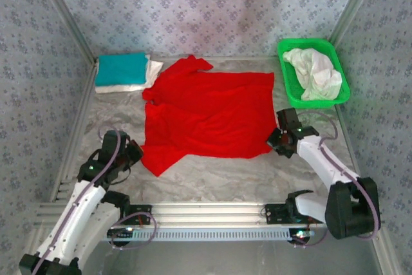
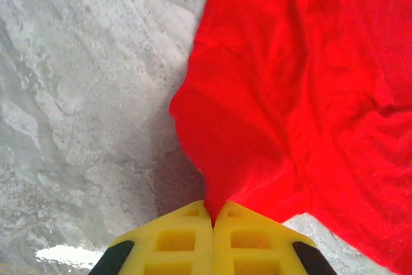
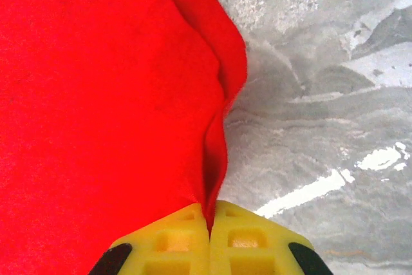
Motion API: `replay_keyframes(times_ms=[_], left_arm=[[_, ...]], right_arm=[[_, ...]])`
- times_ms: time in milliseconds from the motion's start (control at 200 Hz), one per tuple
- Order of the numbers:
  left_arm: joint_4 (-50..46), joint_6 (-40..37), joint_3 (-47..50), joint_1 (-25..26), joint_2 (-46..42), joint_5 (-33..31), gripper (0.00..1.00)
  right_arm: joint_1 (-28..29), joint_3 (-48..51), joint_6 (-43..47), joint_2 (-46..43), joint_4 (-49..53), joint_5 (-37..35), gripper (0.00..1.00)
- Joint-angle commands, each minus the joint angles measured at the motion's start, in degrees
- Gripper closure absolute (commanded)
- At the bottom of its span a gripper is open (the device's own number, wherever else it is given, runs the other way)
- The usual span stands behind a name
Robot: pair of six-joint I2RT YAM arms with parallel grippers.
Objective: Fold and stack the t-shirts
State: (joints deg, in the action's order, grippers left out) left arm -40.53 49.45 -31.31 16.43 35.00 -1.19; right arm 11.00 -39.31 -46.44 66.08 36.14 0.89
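A bright red t-shirt (image 1: 209, 114) lies spread on the marble table, collar toward the left. My left gripper (image 1: 132, 152) is shut on its near left corner; in the left wrist view the red t-shirt (image 2: 290, 94) is pinched between the yellow fingers (image 2: 174, 236). At the shirt's right edge my right gripper (image 1: 278, 138) is shut on the cloth; the red t-shirt (image 3: 96, 94) runs into the closed yellow fingers (image 3: 251, 239) there. A folded teal t-shirt (image 1: 121, 67) rests on a folded white t-shirt (image 1: 145, 82) at the back left.
A green mesh basket (image 1: 290, 91) at the back right holds a crumpled white t-shirt (image 1: 315, 72). Patterned walls enclose the table on three sides. An aluminium rail (image 1: 212, 210) runs along the near edge between the arm bases.
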Motion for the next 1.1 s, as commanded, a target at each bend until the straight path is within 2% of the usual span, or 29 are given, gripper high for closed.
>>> replay_keyframes(times_ms=[0,140,275,425,570,735,874,1009,1099], left_arm=[[-3.6,-1.0,-2.4,-0.5,-1.2,-1.6,1.0],[-7.2,1.0,-2.8,-0.4,-5.6,-1.2,1.0],[-9.4,2.2,-2.9,-0.2,-9.5,2.0,1.0],[-15.0,0.1,-8.5,1.2,-10.1,1.7,1.0],[-14.8,-0.8,-10.1,1.5,-10.0,1.5,1.0],[-13.7,1.7,-14.7,1.6,-6.1,2.8,1.0],[-21.0,0.3,-22.1,1.7,-5.3,-0.1,1.0],[-27.6,2.0,-23.2,1.7,-7.7,-0.4,1.0],[-28.5,4.0,-23.5,1.7,-10.0,1.3,1.0]], right_arm=[[-0.3,0.6,1.6,-3.8,5.8,1.2,1.0],[-0.3,2.2,1.7,-10.0,10.5,0.4,1.0],[0.2,3.4,0.9,-16.2,16.8,0.8,1.0],[0.7,3.9,0.4,-21.5,21.4,0.6,1.0],[0.5,3.5,-0.1,-19.7,19.3,2.5,1.0],[0.2,-1.7,1.7,-16.8,20.9,1.7,1.0],[-0.3,-4.5,3.4,-16.6,24.2,0.9,1.0],[-0.3,-3.7,0.7,-20.1,25.8,0.1,1.0],[-0.2,-4.1,-0.8,-21.2,26.7,-1.5,1.0]])
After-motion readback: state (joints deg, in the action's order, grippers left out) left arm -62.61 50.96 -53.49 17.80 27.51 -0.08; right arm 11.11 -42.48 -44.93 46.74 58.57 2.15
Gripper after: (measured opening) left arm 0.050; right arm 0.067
